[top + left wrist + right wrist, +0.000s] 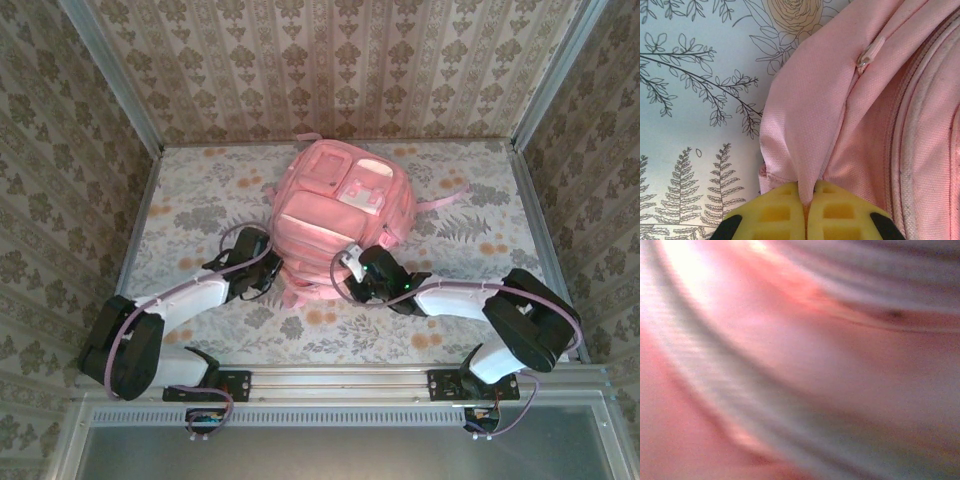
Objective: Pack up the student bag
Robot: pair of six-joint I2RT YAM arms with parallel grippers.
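We see the left end effector [807, 202] clamped on a fabric fold of the student bag [335, 200], which lies on the desk [190, 215] ahead of both end effectors. The right end effector [352, 268] is closed against the bag's other near corner.

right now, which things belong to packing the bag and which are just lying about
Job: large soft pink fabric backpack; left gripper, pinching its fabric; right gripper, at its near edge.
Just there: floral-print table cover; patterned wall panels.
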